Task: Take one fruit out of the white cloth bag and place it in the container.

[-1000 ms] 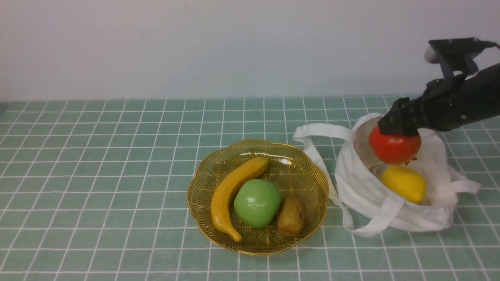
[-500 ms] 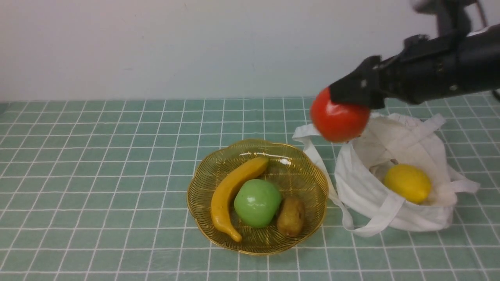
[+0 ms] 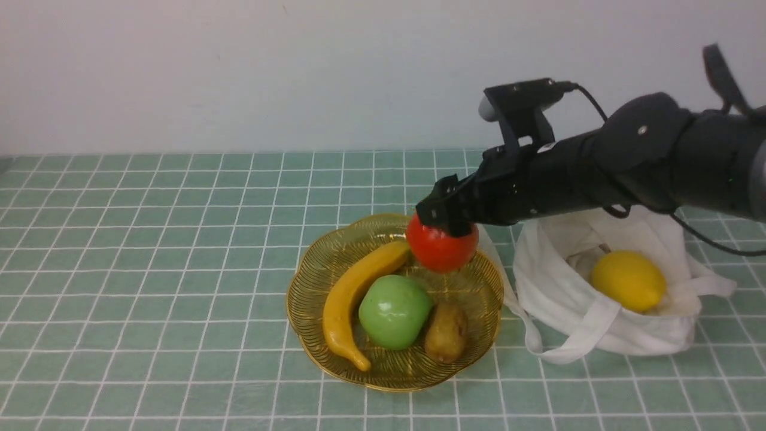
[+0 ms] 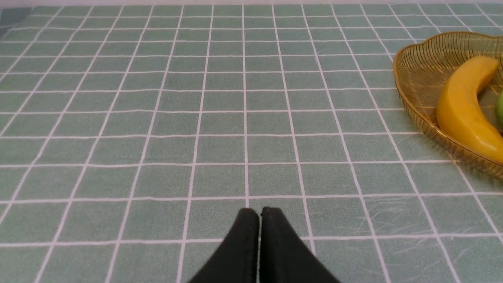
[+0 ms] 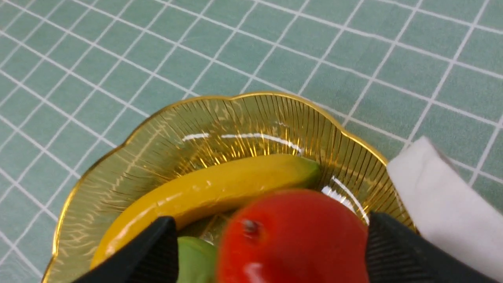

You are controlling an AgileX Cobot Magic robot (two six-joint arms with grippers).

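Over the far side of the container, the right pincer is letting go of the fruit. Its two black fingers are opening on opposite sides, spread wider than the fruit. The glossy red-orange fruit hangs just beside the far tip of the banana, inside the scalloped rim as the front view shows it. Whether it touches the amber container I cannot tell. The right arm reaches in low from the right, passing above the mouth of the white cloth bag.

Down in the container, the banana curves along the left side and the green apple sits in the middle against it. A small brown fruit is tucked just to the apple's right. The wrist view looks straight down on the ribbed amber wall, with a flat white strap lying right beside the rim.

Out to the right, the bag slumps open on the desk, and a yellow lemon rests inside. One handle loops toward the container.

Over on the other side, the left pincer has its fingertips pressed together with nothing between them. It is poised above bare green tiles, with the container well off to one side.
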